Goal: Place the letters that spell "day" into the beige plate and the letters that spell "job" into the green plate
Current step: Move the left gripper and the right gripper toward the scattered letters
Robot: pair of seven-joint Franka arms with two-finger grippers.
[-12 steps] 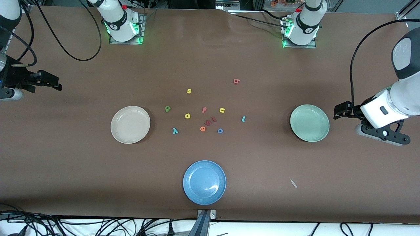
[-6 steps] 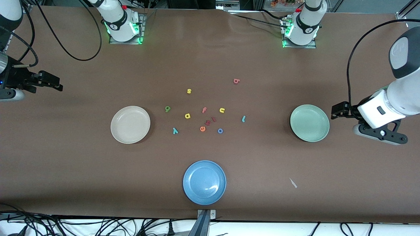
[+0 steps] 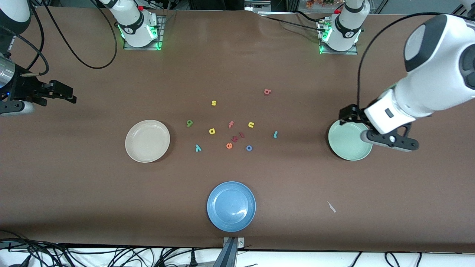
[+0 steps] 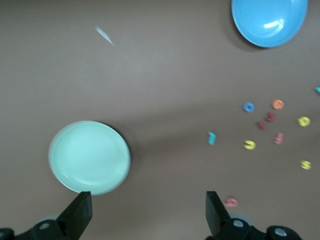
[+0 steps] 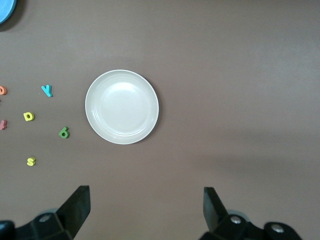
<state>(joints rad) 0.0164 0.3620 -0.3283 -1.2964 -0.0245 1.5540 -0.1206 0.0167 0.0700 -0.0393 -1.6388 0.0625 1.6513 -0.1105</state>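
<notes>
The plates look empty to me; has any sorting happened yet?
Nothing is done: the beige plate and green plate are empty. All the letters lie on the table between them. Neither arm holds anything: the left gripper is open over the green plate's edge, and the right gripper is open at its table end.

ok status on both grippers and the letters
Left gripper open, over green plate rim. Right gripper open, waiting at its table end. Letters all on table; beige plate holds none. Nothing blocking.

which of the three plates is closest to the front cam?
The blue plate. It lies lowest in the front view, nearer than the beige plate and the green plate, which sit level with each other.
</notes>
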